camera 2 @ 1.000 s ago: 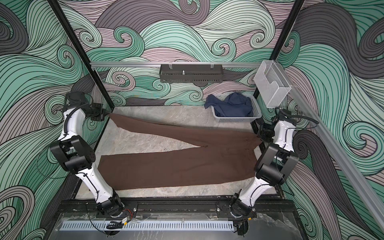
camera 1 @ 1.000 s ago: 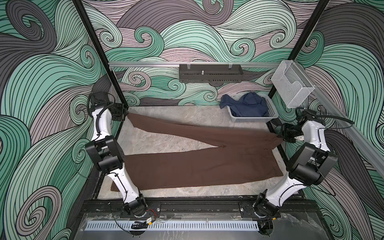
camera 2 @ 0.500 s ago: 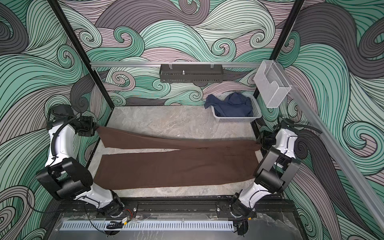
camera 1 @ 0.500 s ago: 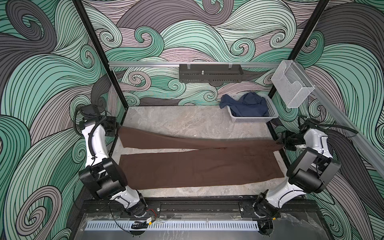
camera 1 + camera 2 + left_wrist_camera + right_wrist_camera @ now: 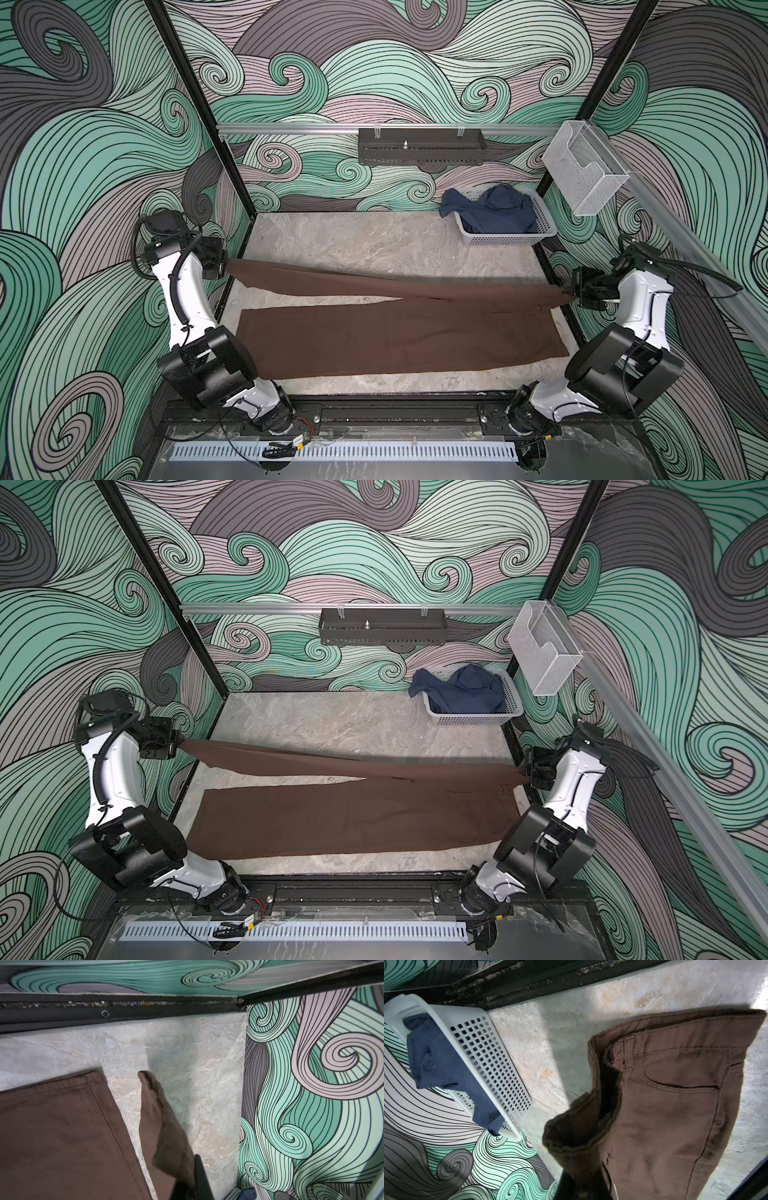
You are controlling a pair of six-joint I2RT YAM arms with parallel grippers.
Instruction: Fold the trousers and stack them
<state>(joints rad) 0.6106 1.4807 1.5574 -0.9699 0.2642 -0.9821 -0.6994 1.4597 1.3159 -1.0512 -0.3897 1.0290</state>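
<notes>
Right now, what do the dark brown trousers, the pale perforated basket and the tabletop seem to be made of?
The dark brown trousers look like woven cotton twill, matte: fine diagonal ribbing, stitched seams. The pale perforated basket looks like moulded plastic, smooth and slightly glossy, with a grid of square holes. The tabletop has grey-beige marble-look veining; stone or printed laminate, I cannot tell.

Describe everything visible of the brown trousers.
The trousers are dark brown, twill-looking cloth with a belt-looped waistband and curved pocket. The near leg lies flat on the table; the far leg is raised and stretched between the left gripper, shut on its hem, and the right gripper, shut on the waistband.
</notes>
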